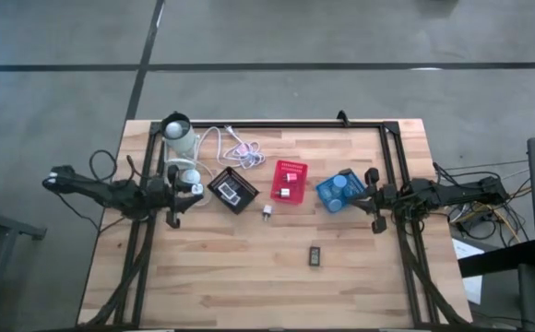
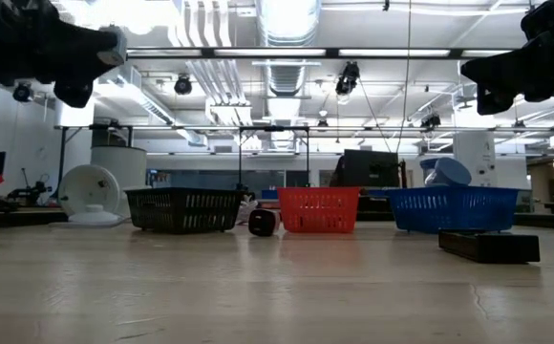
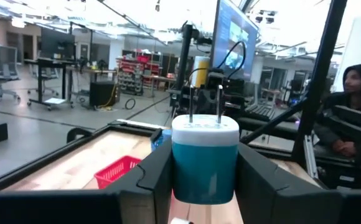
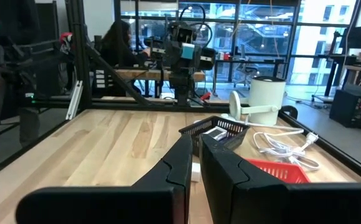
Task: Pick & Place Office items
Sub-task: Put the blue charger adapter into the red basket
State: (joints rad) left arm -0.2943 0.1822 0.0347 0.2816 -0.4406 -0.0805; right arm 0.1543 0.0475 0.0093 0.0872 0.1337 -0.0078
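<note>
Now, my left pincer [image 3: 204,180] holds the teal-and-white plug adapter [image 3: 205,158].
I should carry it level over the black mesh bin [image 1: 233,191], right pincer [image 4: 196,165] closed, empty.

On the counter [image 1: 249,277] three bins stand in a row: one [image 1: 233,191] toward nine o'clock, one [image 1: 289,181] in the middle, one [image 1: 340,191] toward three. A lamp [image 1: 179,136] stands at ten o'clock. A small block [image 1: 315,255] lies alone toward six.
</note>
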